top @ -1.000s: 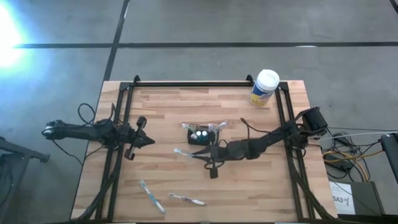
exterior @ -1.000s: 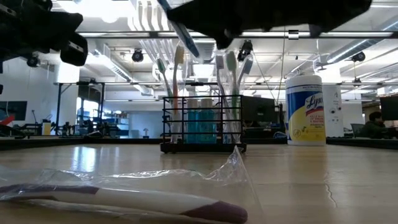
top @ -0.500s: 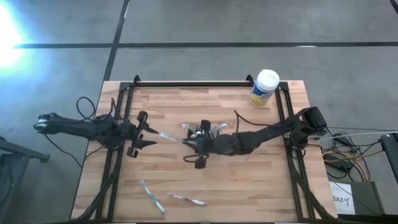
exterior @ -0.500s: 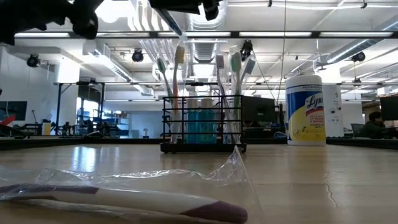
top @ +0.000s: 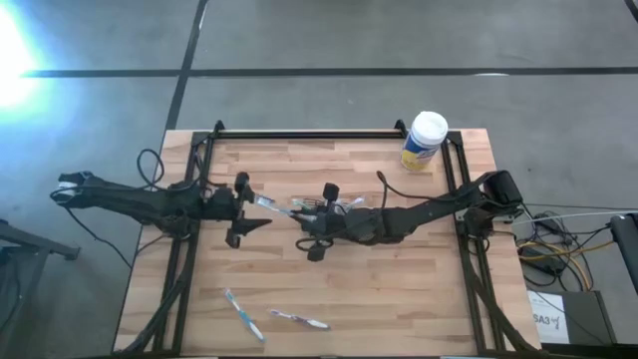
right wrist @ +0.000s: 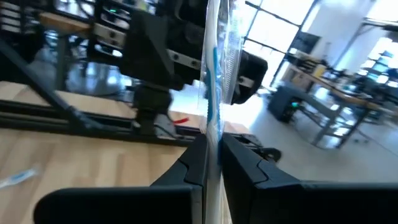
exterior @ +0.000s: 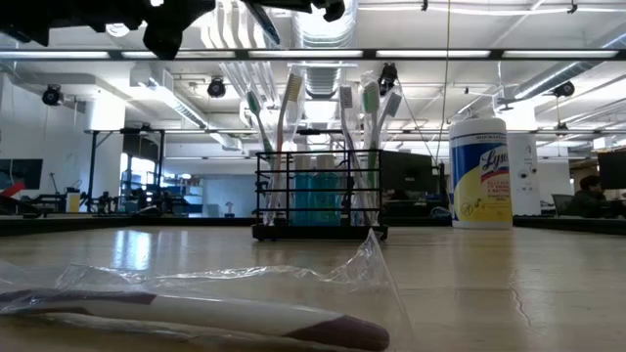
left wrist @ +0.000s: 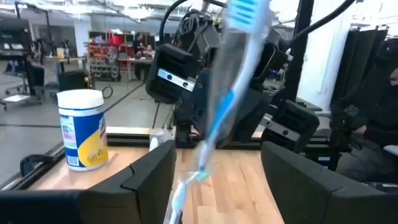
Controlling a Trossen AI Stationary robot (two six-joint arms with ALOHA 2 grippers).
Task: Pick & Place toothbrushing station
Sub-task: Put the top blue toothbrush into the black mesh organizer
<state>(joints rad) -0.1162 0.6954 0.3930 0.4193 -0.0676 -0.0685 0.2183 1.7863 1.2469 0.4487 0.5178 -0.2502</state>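
While tight on one wrapped toothbrush point(top: 280, 207), right pincer point(top: 303, 218); left pincer point(top: 256, 207) wide (two brushes point(top: 242, 314) point(top: 300, 320) loose).

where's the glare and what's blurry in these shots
High view: a bright glare patch washes out the floor at the upper left. Low view: the plastic-wrapped toothbrush nearest the lens is soft, while the black mesh holder is sharp. Left wrist view: the wrapped blue toothbrush close to the lens is blurred.
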